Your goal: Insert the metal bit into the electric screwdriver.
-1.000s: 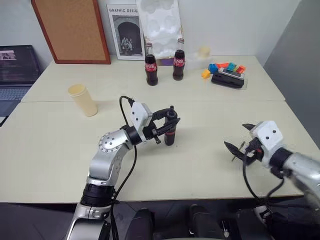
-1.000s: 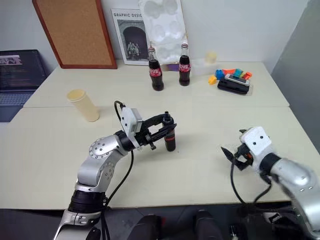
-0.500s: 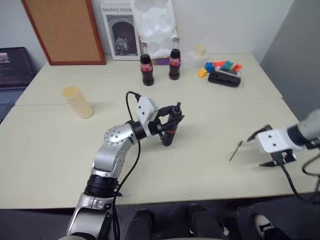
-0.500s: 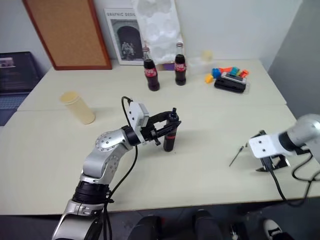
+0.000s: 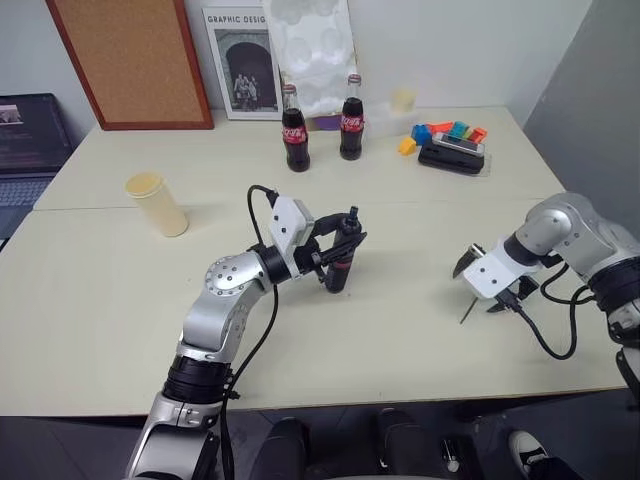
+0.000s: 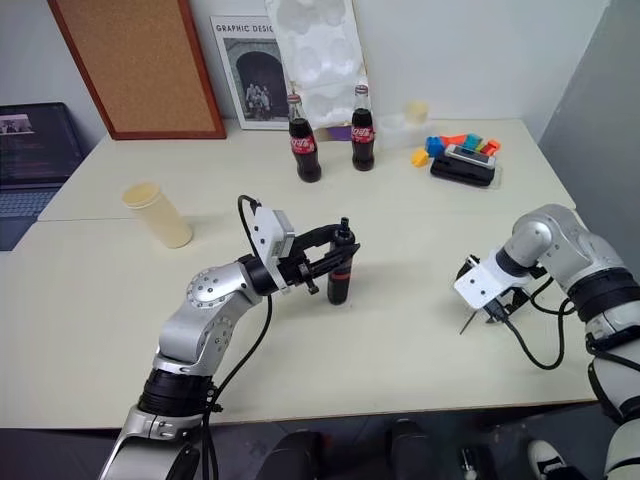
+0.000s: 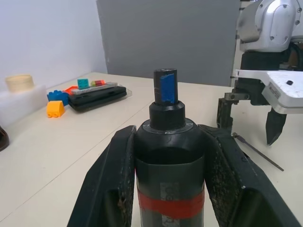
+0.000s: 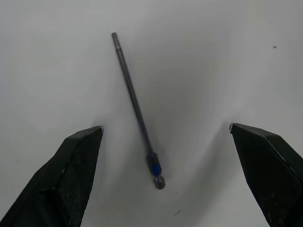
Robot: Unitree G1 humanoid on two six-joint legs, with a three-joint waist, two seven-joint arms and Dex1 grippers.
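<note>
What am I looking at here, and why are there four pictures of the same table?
A two-armed robot works at a table. Two pictures come from cameras in its head, two from cameras on its wrists. The left gripper holds a black electric screwdriver with a red band upright on the table. The right gripper hangs open above a thin metal bit lying flat, untouched. Farther back stand two cola bottles, a paper cup and some toy blocks.

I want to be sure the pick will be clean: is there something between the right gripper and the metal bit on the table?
Nothing visible. The right gripper hangs open above the metal bit, which lies flat on bare table between its two fingers, with no other thing near it.
</note>
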